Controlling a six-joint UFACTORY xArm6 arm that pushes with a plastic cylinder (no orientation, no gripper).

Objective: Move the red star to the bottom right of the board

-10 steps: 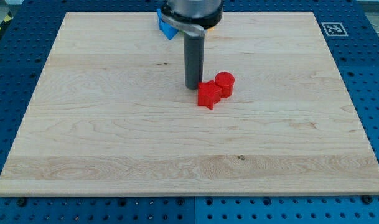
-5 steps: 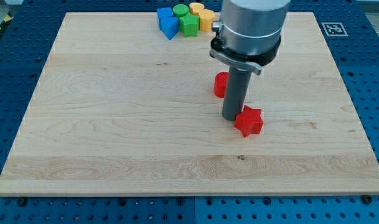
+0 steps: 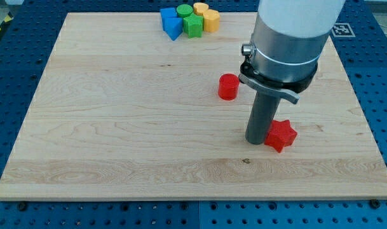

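- A cluster of blue [image 3: 170,23], green [image 3: 192,21] and yellow [image 3: 208,17] blocks is sitting at the view's top of the counter [image 3: 117,127].
- A red cylinder [image 3: 229,86] is standing alone, right of centre.
- My tip [image 3: 257,141] is pressing against the red star's left side; there is no hand to open or close.
- The red star [image 3: 281,135] is lying flat, lower right of centre, stubby points spreading all round, showing no long axis.

rod [image 3: 262,117] perhaps hides red star's [image 3: 282,135] edge
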